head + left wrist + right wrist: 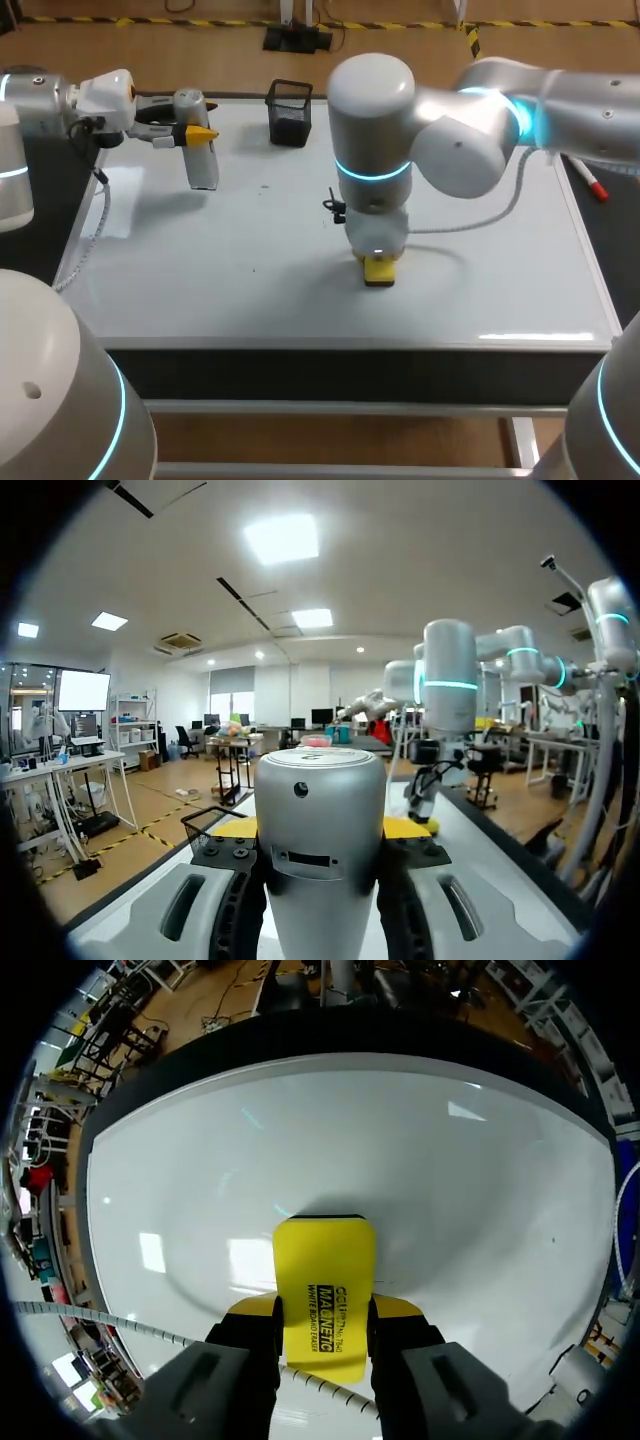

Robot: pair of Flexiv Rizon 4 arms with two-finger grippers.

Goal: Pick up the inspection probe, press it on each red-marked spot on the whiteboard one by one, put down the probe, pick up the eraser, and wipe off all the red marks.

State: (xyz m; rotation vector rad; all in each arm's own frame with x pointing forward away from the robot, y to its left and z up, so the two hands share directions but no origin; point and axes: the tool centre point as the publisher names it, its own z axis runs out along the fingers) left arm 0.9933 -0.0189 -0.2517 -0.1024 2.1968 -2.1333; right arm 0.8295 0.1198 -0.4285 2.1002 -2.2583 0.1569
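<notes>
The inspection probe (203, 160), a grey-white cylinder, hangs above the whiteboard's (250, 250) far left corner. My left gripper (197, 133) is shut on it. In the left wrist view the probe (320, 840) fills the gap between the yellow tips of my left gripper (322, 830). The yellow eraser (379, 272) rests flat on the board near its middle, under my right gripper (378, 256), which points straight down. In the right wrist view my right gripper (325, 1310) is shut on the eraser (322, 1260). I see no red marks on the whiteboard (450, 1180).
A black mesh pen holder (289, 112) stands at the board's far edge, between the two arms. A red marker (595, 186) lies on the dark table right of the board. My right arm's cable (500, 215) loops over the board's right half.
</notes>
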